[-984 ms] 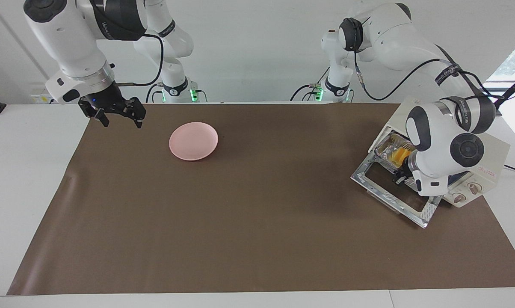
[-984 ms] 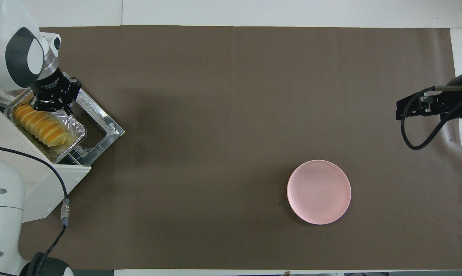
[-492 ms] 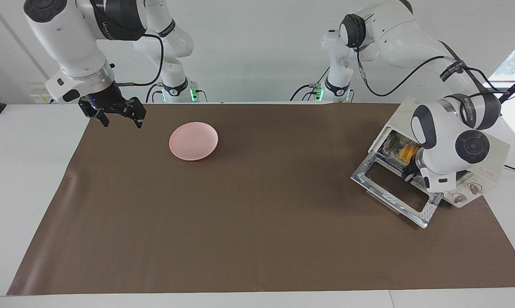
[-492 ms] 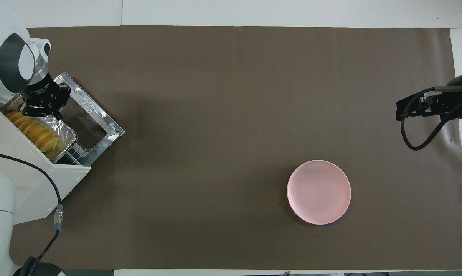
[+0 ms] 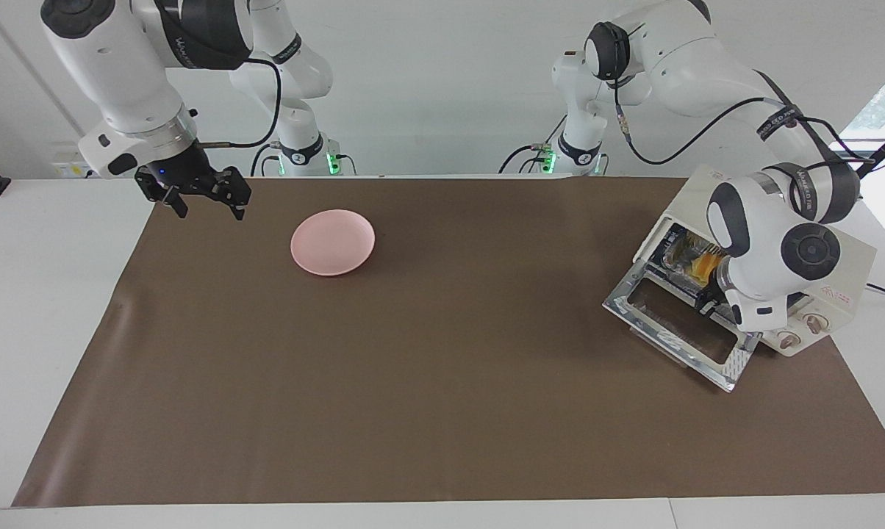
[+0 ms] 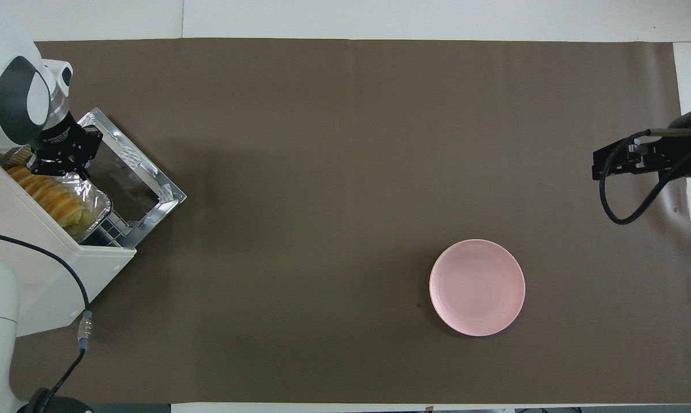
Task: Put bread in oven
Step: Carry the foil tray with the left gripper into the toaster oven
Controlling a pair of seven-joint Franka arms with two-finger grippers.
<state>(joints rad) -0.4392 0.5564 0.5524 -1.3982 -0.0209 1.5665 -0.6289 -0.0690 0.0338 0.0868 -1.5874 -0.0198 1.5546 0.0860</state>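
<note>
Bread [image 6: 50, 197] lies on its foil tray [image 6: 96, 202], mostly inside the oven [image 6: 47, 269]; door [image 6: 133, 178] still down. Left gripper [image 6: 58, 171], jaws shut, at the oven mouth. Right gripper [image 5: 206, 202], jaws wide, waits well apart from the oven.

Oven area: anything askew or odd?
Nothing damaged or spilled. The oven sits angled to the mat's edges, door dropped open. The foil tray with the bread still pokes out of the opening, the shut left claw at its rim.
</note>
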